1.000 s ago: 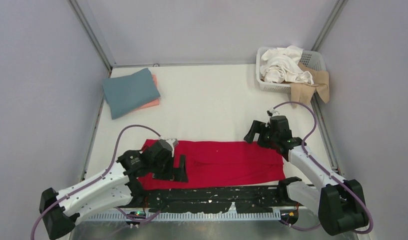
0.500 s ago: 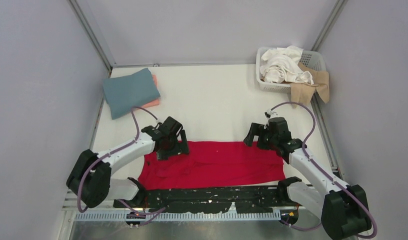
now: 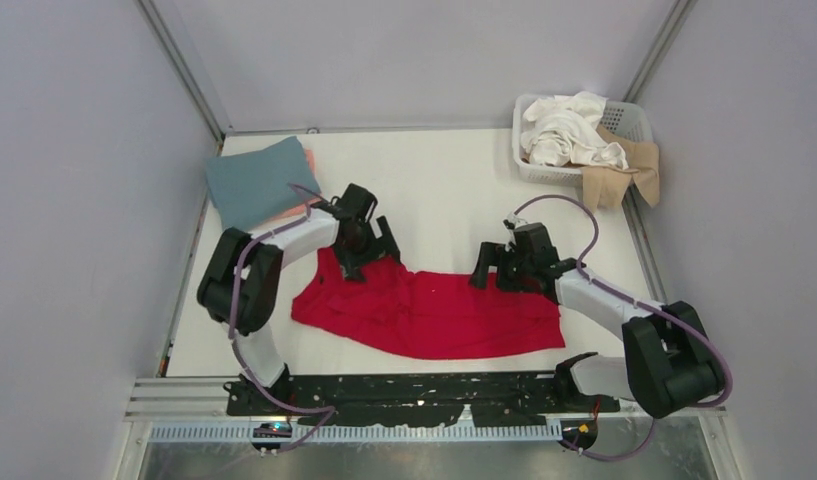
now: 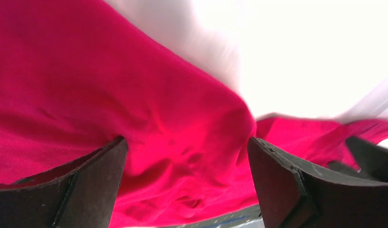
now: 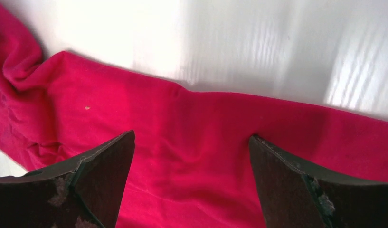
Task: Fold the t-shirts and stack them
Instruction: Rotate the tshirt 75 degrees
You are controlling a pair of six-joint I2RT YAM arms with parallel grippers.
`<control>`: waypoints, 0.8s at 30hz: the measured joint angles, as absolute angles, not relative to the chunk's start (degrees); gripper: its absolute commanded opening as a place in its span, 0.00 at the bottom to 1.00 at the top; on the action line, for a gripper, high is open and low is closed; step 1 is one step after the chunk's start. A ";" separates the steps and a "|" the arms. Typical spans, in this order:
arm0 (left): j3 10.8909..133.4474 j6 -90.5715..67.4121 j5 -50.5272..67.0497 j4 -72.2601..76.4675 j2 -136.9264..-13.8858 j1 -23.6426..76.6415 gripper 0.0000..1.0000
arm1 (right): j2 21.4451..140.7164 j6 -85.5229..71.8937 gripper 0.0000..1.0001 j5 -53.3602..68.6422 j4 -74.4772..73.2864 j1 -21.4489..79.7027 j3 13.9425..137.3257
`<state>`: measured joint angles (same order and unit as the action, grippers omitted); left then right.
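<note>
The bright red t-shirt (image 3: 434,315) lies as a long, rumpled band across the near middle of the table, its left part bunched. My left gripper (image 3: 369,245) is open at the shirt's far left corner. In the left wrist view (image 4: 187,142) its fingers straddle a hump of red cloth (image 4: 158,118). My right gripper (image 3: 494,272) is open at the shirt's far right edge. In the right wrist view (image 5: 192,137) its fingers rest wide apart on the red cloth (image 5: 206,118).
A folded teal-blue shirt (image 3: 259,182) lies on a salmon pink one (image 3: 309,205) at the far left. A white slotted basket (image 3: 634,118) at the far right holds a white shirt (image 3: 569,130) and a tan shirt (image 3: 619,180) that hangs over its rim.
The left gripper has swung from the shirt's near left corner to its far left corner. The red shirt has slid away from the near edge and bunched at the left. The right gripper moved slightly left.
</note>
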<state>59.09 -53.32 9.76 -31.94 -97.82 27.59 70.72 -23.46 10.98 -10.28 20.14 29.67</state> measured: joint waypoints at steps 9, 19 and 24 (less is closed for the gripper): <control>102.54 -46.54 10.76 -40.99 -127.31 22.22 1.00 | 84.88 -23.51 0.95 7.25 -10.41 19.73 42.24; 125.27 -42.78 15.77 -48.14 -140.62 16.95 1.00 | 86.52 -23.81 0.95 7.79 -10.28 17.72 43.42; 125.51 -42.09 19.33 -47.55 -140.99 17.30 1.00 | 79.11 -23.66 0.95 11.20 -11.05 26.09 36.60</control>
